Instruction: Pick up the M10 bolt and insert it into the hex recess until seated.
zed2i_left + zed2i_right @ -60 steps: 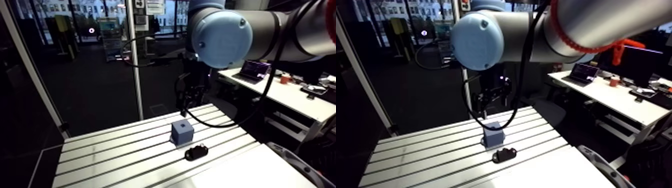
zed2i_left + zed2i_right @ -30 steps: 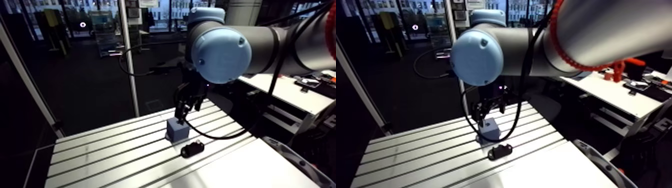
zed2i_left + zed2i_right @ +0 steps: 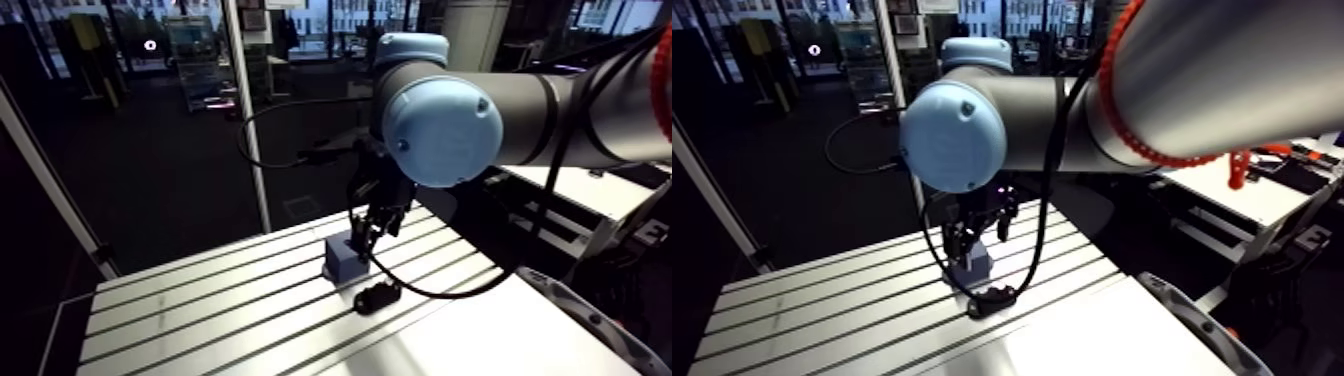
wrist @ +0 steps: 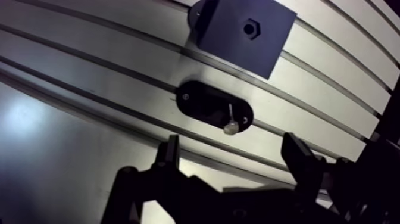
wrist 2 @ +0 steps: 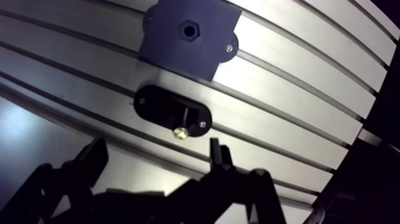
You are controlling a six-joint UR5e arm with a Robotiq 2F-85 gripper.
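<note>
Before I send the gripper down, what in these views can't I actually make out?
- Wrist view: the bolt is small and glary on the black holder; its thread and seating are unreadable.
- Wrist view: the hex recess is dark inside, depth unknown.
- Wrist view: the blue block is cut by the frame edge.
- Arm view: the gripper is small and dark against the block; its opening is unreadable there.

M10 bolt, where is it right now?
In the wrist view the M10 bolt sits in the black oval holder, just ahead of the open gripper, with the blue block beyond.
</note>
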